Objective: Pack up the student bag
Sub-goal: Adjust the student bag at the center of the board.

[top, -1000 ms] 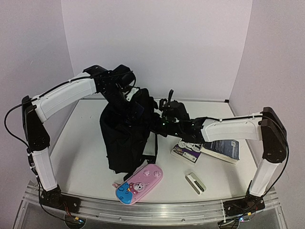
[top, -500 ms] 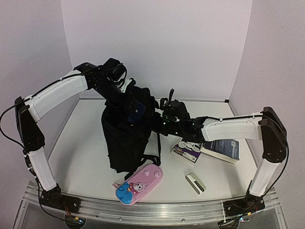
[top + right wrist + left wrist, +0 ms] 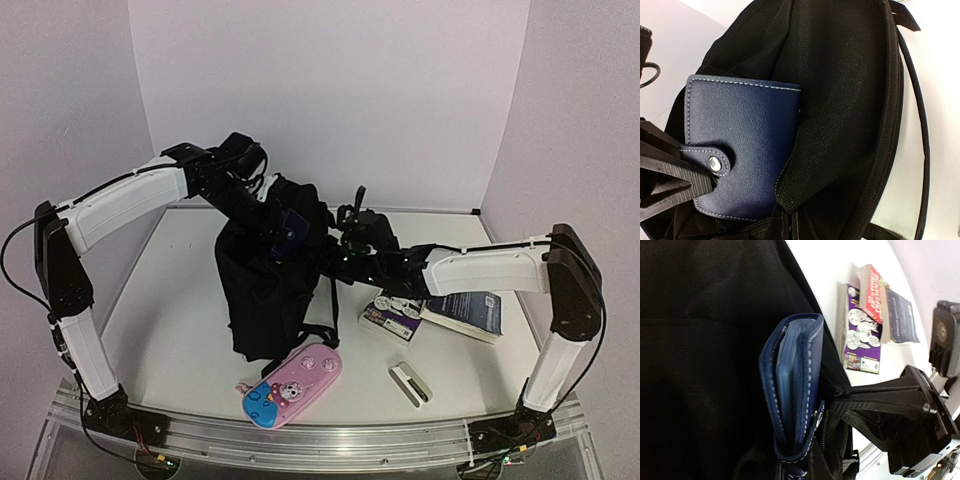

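The student bag (image 3: 265,290) stands upright mid-table, black and soft; it fills the left wrist view (image 3: 700,340) and the right wrist view (image 3: 850,100). A navy snap wallet (image 3: 288,232) sticks half out of the bag's top opening, seen edge-on (image 3: 795,380) and face-on (image 3: 745,145). My left gripper (image 3: 268,208) comes over the bag from the left and is shut on the wallet's edge by the snap tab; one black finger (image 3: 675,170) overlaps that tab. My right gripper (image 3: 335,255) is shut on the bag's zipper edge (image 3: 790,220), holding it from the right.
A pink-and-blue pencil case (image 3: 292,385) lies in front of the bag. A purple booklet (image 3: 393,318) and books (image 3: 465,312) lie under the right forearm, also in the left wrist view (image 3: 862,335). A small white-green item (image 3: 410,382) sits near the front edge.
The left jaws have closed on the wallet. The left wrist has shifted slightly right, and the wallet now shows more plainly at the bag's mouth. The right arm has not moved.
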Controlling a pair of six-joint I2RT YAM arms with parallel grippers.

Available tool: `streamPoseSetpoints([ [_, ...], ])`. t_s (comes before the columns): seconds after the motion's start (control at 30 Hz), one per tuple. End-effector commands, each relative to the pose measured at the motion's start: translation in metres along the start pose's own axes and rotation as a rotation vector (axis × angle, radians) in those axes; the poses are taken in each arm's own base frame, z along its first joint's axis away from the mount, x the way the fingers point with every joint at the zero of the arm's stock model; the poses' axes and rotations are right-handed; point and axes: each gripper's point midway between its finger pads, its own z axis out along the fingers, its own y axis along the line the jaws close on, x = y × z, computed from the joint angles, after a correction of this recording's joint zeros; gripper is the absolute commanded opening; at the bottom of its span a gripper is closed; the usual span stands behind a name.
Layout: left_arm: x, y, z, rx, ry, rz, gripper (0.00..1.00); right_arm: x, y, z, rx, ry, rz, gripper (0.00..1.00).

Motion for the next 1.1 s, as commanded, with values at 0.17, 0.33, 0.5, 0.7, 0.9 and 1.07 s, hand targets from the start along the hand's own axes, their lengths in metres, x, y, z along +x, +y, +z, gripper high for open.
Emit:
streamPoseSetpoints([
  [0.17, -0.009, -0.033, -0.031, 0.218, -0.019, -0.097, 0.00, -0.055, 0.012, -0.009, 0.025, -0.209, -0.029, 0.00],
  [0.33, -0.013, -0.048, -0.047, 0.282, -0.025, -0.138, 0.00, -0.055, 0.002, 0.001, 0.061, -0.230, -0.003, 0.00],
  [0.5, -0.015, -0.058, -0.057, 0.324, -0.013, -0.171, 0.00, -0.054, 0.003, 0.007, 0.064, -0.229, 0.002, 0.00],
  [0.7, -0.006, -0.057, -0.051, 0.325, 0.055, -0.231, 0.00, -0.059, -0.004, 0.004, 0.100, -0.260, -0.020, 0.00],
  [0.9, 0.027, -0.039, -0.025, 0.273, 0.181, -0.282, 0.00, -0.067, 0.010, -0.002, 0.062, -0.271, -0.074, 0.00],
  [1.07, 0.049, -0.018, 0.000, 0.195, 0.263, -0.287, 0.00, -0.069, 0.028, -0.007, 0.002, -0.254, -0.109, 0.00],
])
